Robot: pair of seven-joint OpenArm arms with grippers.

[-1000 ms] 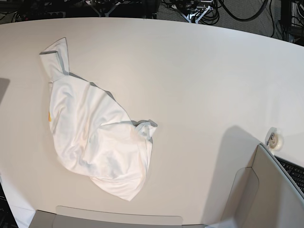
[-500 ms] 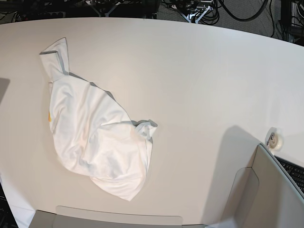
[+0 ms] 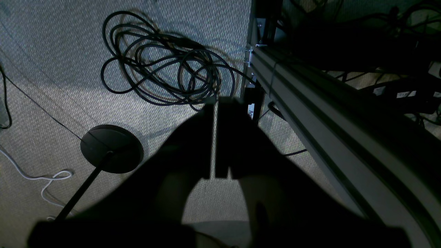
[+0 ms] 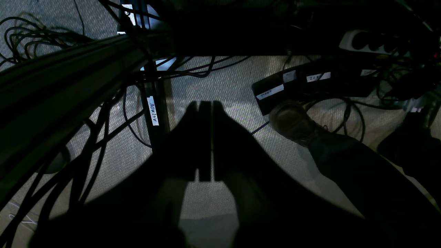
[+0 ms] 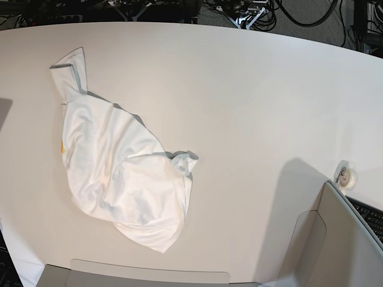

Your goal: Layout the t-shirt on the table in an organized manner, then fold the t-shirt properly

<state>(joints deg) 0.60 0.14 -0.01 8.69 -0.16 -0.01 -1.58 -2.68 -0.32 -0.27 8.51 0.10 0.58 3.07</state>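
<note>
Both my jaws are pressed together and empty: the left gripper (image 3: 216, 137) hangs over carpet with a cable coil (image 3: 165, 62) beyond it, the right gripper (image 4: 205, 137) likewise below the worktop (image 5: 251, 89). The t-shirt (image 5: 122, 173) lies crumpled on the worktop, well apart from both.

t-shirt (image 5: 122, 170): plain white all over, grey in the creases, one small orange-yellow fleck at its left edge. No print visible. table (image 5: 251, 101): smooth off-white, no pattern. Small roll (image 5: 345, 176) at its right edge: cream-white. Panels at the bottom edge (image 5: 149, 278) and lower right (image 5: 341, 245): grey-beige; keyboard (image 5: 370, 216) beside the right one: black.

Wrist views: carpet (image 3: 51, 69) speckled light grey, coiled cable (image 3: 162, 74) black, thin cord (image 3: 38, 177) white, round stand base (image 3: 111, 148) black. Left gripper (image 3: 217, 105) and right gripper (image 4: 206, 105) both read black, silhouetted. Right side: brown shoe (image 4: 293, 122), dark trouser leg (image 4: 351, 162), black boxes with white labels (image 4: 270, 93).
</note>
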